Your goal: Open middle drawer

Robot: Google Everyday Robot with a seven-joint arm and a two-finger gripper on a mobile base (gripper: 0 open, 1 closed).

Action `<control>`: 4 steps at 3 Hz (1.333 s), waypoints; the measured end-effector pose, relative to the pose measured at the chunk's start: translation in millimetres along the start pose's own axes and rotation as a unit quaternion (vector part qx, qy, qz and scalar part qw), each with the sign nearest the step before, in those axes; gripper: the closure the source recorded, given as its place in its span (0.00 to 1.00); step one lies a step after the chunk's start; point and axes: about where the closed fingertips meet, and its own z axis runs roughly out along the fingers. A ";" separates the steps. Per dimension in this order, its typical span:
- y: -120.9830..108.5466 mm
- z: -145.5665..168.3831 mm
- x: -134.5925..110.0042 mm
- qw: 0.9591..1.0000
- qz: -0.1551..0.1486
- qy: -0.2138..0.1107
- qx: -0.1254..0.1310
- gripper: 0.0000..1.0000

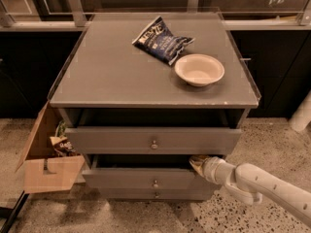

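Note:
The grey cabinet (121, 76) has three drawers. The middle drawer (126, 177), a flat grey front with a small round knob (155, 183), stands pulled out a little, with a dark gap above its front. My gripper (198, 163) comes in from the lower right on a white arm (257, 183) and sits at the right end of the middle drawer's top edge, partly inside that gap. The taller top drawer (112, 140) is also out a little. The shortest bottom drawer (126, 194) lies just below.
A dark blue chip bag (163, 40) and a cream bowl (199, 69) sit on the cabinet top. An open cardboard box (46, 171) with packets stands on the floor at the cabinet's left. A white post (302, 115) is at the far right.

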 end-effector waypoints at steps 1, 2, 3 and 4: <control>12.3 -13.3 14.5 0.999 0.004 0.013 -0.042 1.00; 30.4 -25.9 29.4 0.994 -0.003 0.024 -0.106 1.00; 47.4 -35.2 36.2 0.985 -0.025 0.029 -0.169 1.00; 64.0 -45.1 40.6 0.971 -0.053 0.028 -0.230 1.00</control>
